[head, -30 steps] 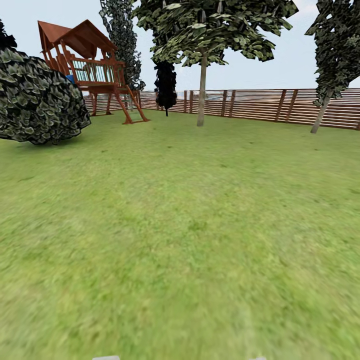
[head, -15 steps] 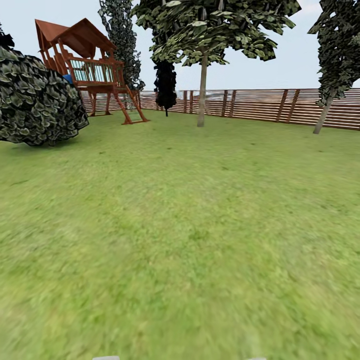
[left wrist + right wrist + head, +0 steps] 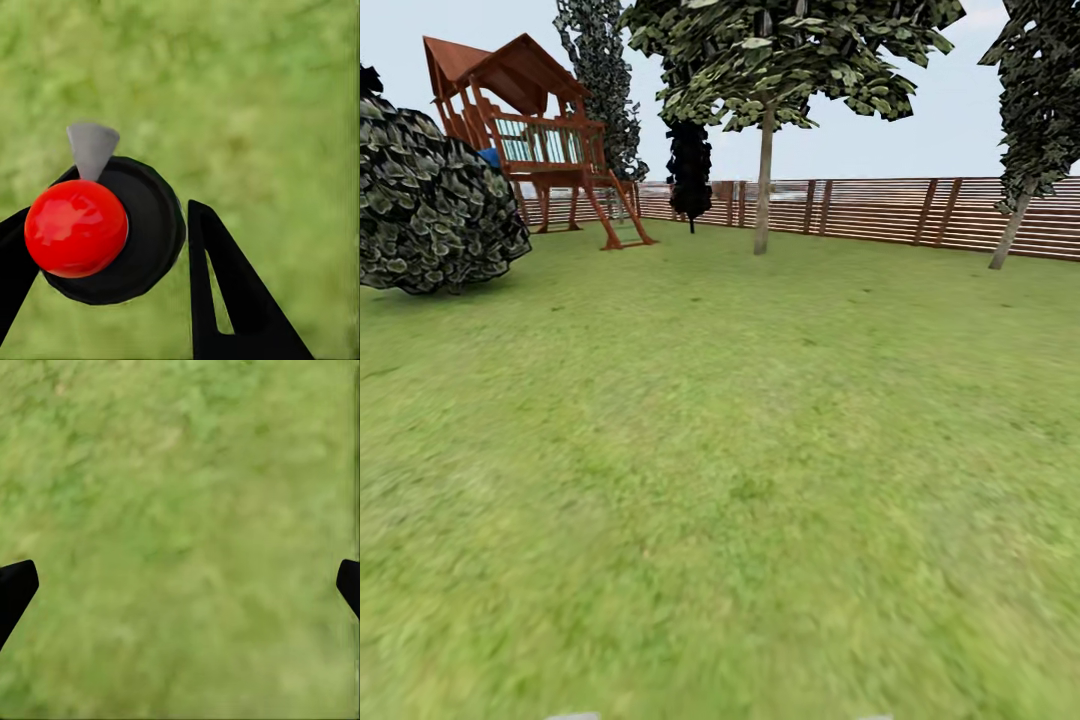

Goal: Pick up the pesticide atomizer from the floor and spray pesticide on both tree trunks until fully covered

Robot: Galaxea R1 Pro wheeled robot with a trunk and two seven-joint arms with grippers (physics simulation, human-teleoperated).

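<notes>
Tools first: the left tool [image 3: 120, 247] has its two dark fingers set around an object with a red ball top, a black round body and a small grey cone at one edge. This is judged to be the pesticide atomizer [image 3: 105, 232] seen end-on, though its whitish parts cannot be made out, and contact of the fingers with it cannot be confirmed. The right tool [image 3: 180, 585] is spread wide, one dark fingertip at each edge of its view, nothing between them, just grass [image 3: 180, 510] below. Both tools point down at the lawn, probably a carrying posture for travel. From the head view, open lawn runs to a brown slat fence [image 3: 880, 210]. A thin-trunked tree [image 3: 764, 180] stands before the fence, another [image 3: 1010, 230] off to the right. A red wooden play tower [image 3: 530, 130] and a dark round bush [image 3: 430, 210] stand left. Thick leaning mottled trunks are not identifiable here; the robot likely has driving left before spraying.
</notes>
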